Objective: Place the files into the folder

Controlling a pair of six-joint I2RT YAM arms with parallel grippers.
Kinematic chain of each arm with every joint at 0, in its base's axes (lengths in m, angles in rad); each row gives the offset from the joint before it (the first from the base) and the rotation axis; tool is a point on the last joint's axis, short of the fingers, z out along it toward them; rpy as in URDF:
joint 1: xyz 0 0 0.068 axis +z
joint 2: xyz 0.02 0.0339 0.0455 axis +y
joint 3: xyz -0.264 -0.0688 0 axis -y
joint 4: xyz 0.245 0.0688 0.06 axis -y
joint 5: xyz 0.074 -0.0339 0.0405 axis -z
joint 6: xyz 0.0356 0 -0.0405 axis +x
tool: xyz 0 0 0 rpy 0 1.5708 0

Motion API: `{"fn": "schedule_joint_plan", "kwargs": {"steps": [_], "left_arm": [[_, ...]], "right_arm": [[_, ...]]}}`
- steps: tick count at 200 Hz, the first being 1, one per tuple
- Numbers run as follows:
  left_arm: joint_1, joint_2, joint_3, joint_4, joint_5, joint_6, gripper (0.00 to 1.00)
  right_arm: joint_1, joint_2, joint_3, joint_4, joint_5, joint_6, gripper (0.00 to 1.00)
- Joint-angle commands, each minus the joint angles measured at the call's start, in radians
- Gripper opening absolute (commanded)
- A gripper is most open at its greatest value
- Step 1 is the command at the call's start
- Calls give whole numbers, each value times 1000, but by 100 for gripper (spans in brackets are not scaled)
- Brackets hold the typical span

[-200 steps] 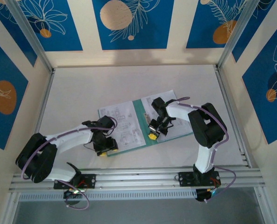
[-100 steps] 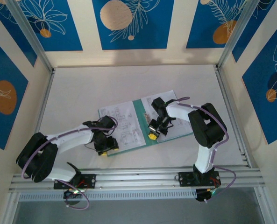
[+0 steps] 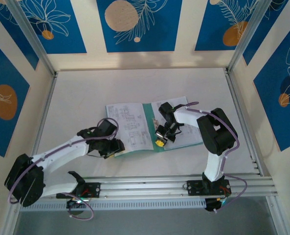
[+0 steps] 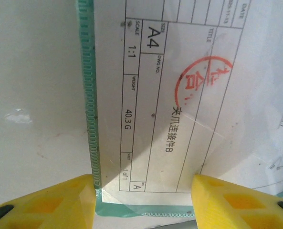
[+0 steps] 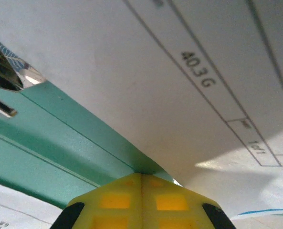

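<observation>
Most of the job looks done: printed files lie across both halves of the open teal folder, mid-table, cover not yet folded over. Left gripper stands half-wide astride the folder's near corner (nothing clamped). Right gripper is pinched shut by the spine. Blue sheet and sheet count can't be made out.

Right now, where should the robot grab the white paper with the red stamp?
Probably its near left corner, coming in from the near edge with the left fingers. The white printed paper sheet lies flat on the thin teal-green card folder, and that corner rests just inside the folder's rim, between the open yellow fingers.
</observation>
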Motion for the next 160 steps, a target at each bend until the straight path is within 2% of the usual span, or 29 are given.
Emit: {"fn": "schedule_joint_plan", "kwargs": {"steps": [1,52,84,112,160], "left_arm": [[-18,-53,29,106,11,-28,52],[-17,-151,10,164,3,-46,49],[-20,-169,-14,272,34,-67,39],[-21,-166,-3,277,31,-65,31],[-27,-131,29,240,25,-41,26]], "right_arm": [[28,78,-54,-17,25,5,0],[23,83,-45,-23,22,-9,0],[18,90,-41,-24,20,-14,0],[17,96,-36,-24,19,-17,0],[16,105,-26,-24,19,-19,0]]}}
